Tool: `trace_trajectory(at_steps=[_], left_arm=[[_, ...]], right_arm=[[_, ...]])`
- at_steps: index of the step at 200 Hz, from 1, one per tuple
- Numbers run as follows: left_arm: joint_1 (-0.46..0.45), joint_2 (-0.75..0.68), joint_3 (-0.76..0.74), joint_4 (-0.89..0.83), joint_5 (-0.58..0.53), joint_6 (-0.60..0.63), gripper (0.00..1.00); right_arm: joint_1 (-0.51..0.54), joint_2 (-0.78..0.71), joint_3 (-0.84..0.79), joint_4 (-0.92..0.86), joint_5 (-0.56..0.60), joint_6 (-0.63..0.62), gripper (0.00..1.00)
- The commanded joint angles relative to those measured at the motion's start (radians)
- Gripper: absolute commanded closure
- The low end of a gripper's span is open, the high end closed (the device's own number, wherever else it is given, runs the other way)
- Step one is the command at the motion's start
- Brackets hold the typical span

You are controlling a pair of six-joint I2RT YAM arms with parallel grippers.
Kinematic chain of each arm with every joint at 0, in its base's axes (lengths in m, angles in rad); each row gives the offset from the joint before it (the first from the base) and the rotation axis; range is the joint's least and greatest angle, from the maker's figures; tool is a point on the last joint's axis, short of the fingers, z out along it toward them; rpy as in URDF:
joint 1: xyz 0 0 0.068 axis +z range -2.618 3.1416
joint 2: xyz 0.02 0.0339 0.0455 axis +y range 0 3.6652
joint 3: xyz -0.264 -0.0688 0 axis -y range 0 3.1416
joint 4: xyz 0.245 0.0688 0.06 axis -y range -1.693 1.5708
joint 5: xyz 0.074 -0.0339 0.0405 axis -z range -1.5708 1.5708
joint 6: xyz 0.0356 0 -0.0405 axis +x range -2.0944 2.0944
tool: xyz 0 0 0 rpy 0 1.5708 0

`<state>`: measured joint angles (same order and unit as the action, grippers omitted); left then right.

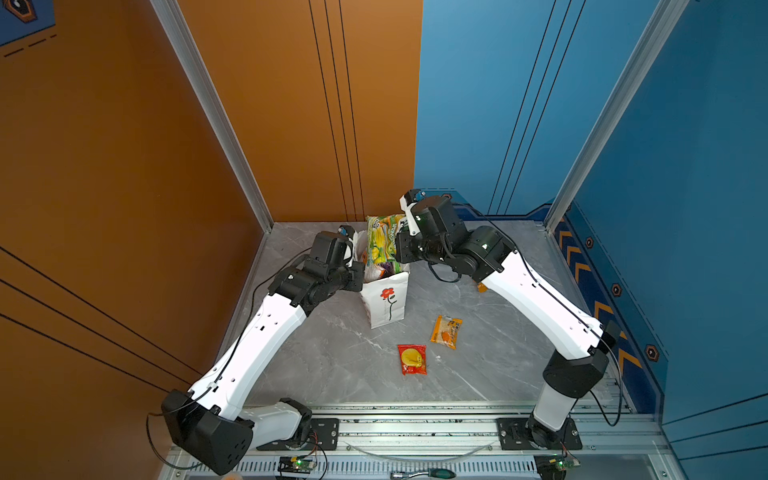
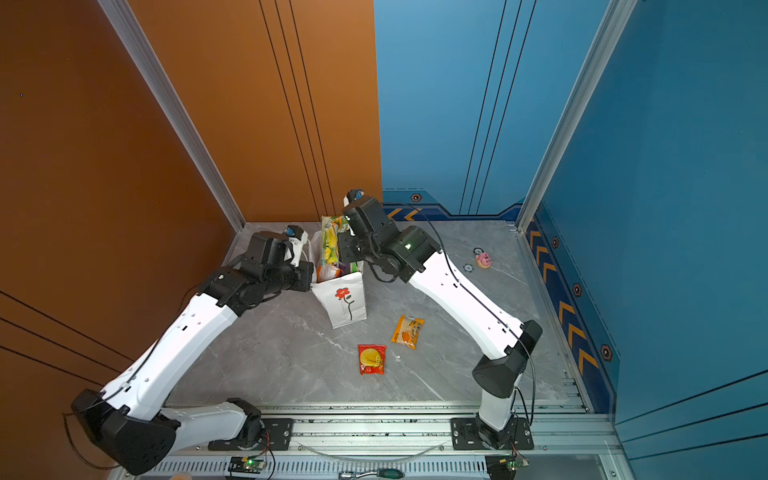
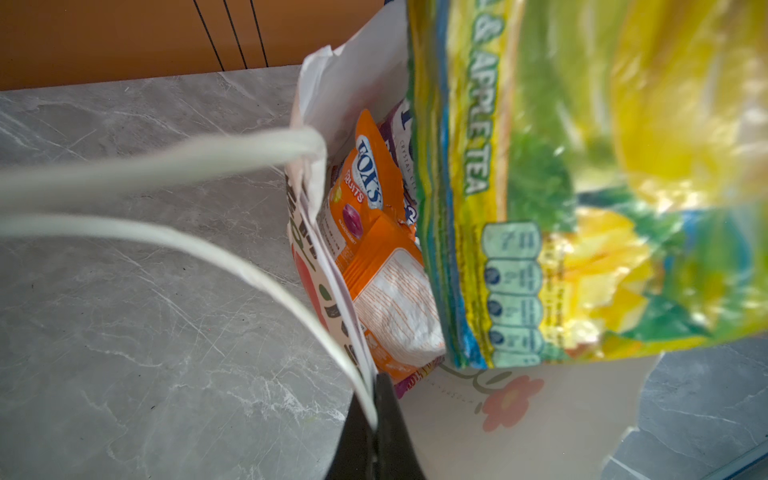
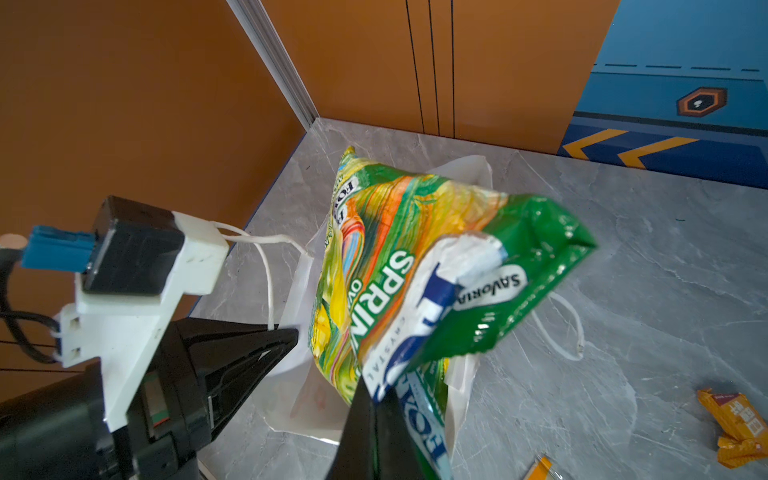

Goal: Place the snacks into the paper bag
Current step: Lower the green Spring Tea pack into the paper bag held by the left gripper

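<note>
Marble tabletop (image 1: 332,361), orange wall (image 1: 291,104), paper bag (image 1: 384,305)

I see my grey marble table (image 2: 291,353) with a small pink toy (image 2: 483,260) at two o'clock in a top view, and dark gear-like discs (image 2: 468,268) just beside it. A green-handled screwdriver (image 1: 440,473) lies at six o'clock, beyond the table's near edge. An orange wall (image 1: 124,166) spans nine to twelve and a blue wall (image 1: 498,104) twelve to three.
</note>
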<state>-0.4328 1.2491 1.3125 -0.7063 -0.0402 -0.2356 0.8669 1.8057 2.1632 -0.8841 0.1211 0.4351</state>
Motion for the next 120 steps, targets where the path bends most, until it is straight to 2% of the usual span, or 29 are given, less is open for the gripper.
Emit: trace_trajectory(at_steps=[1, 36, 59, 120], left_arm=[[-0.006, -0.033, 0.005, 0.071, 0.019, 0.005, 1.00], [-0.007, -0.040, 0.005, 0.071, 0.023, 0.009, 1.00], [-0.007, -0.042, 0.007, 0.073, 0.039, 0.012, 1.00], [-0.008, -0.030, 0.008, 0.076, 0.065, 0.015, 1.00]], right_arm=[[0.021, 0.037, 0.099, -0.055, 0.044, -0.041, 1.00], [0.028, 0.115, 0.193, -0.145, 0.013, -0.039, 1.00], [0.041, 0.155, 0.259, -0.217, 0.054, -0.042, 1.00], [0.062, 0.179, 0.289, -0.230, 0.033, -0.070, 1.00]])
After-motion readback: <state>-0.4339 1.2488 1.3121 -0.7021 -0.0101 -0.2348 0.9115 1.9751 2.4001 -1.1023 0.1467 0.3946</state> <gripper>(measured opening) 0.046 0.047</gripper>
